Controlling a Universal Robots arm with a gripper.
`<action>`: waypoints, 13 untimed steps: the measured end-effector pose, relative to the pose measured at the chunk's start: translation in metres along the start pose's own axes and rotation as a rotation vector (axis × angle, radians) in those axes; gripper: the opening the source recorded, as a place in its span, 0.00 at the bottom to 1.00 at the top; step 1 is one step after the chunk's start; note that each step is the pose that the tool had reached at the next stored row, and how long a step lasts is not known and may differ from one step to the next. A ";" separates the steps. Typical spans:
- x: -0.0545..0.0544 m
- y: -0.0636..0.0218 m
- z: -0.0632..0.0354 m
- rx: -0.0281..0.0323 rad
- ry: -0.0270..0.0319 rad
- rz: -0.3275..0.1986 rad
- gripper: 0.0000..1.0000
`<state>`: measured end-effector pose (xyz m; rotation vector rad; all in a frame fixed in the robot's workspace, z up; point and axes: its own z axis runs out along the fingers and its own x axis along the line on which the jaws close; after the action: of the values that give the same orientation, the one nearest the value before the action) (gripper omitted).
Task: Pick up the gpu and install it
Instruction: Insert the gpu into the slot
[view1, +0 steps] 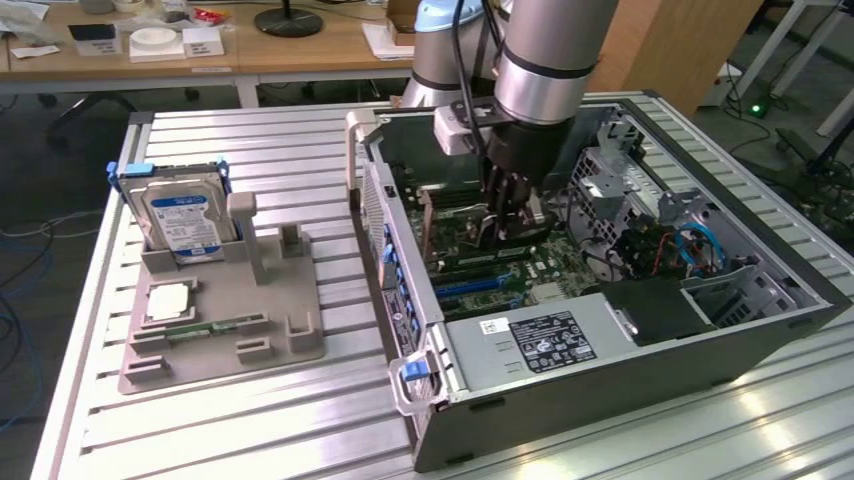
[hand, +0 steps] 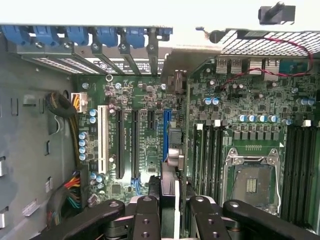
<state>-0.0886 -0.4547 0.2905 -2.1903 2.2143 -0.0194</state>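
**GPU clamped in the gripper above the expansion slots**

The gripper (view1: 513, 222) is seen lowered into the open computer case (view1: 801, 290), which is laid on its side on the ribbed aluminium table (view1: 267, 420). Its fingers (hand: 145, 217) are pressed against the 2 faces of the gpu (hand: 170, 180), so the card is clamped between them and is seen edge-on in the wrist view. The gpu is held upright over the motherboard (hand: 240, 100) and is lined up with the blue expansion slot (hand: 166, 125). Whether its lower edge is seated in that slot or only held just above it cannot be told. The card's pale metal end is turned toward the slotted rear wall of the case, where a row of blue retaining clips (hand: 75, 35) is fitted.

Beside the blue slot, 2 long black slots (hand: 120, 145) and 1 white slot (hand: 102, 140) are seen. On the other side of the card, the CPU socket (hand: 252, 182) is framed by its metal latch.

At the near end of the case, the power supply (view1: 547, 340) is mounted with its label facing up. On the exterior view's left, well apart from the case, a grey holder (view1: 267, 300) is placed on the table. A hard drive (view1: 187, 222) is stood upright at its far end, and a green memory stick (view1: 214, 327) is stood on its long edge nearer the front.
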 end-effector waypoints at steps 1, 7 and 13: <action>0.000 0.0001 0.0016 0.0001 0.0000 0.002 0.27; 0.000 0.0036 0.0071 0.0000 0.0001 0.005 0.27; 0.002 0.0039 0.0121 -0.0002 0.0001 0.005 0.27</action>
<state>-0.0921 -0.4569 0.2783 -2.1844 2.2203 -0.0192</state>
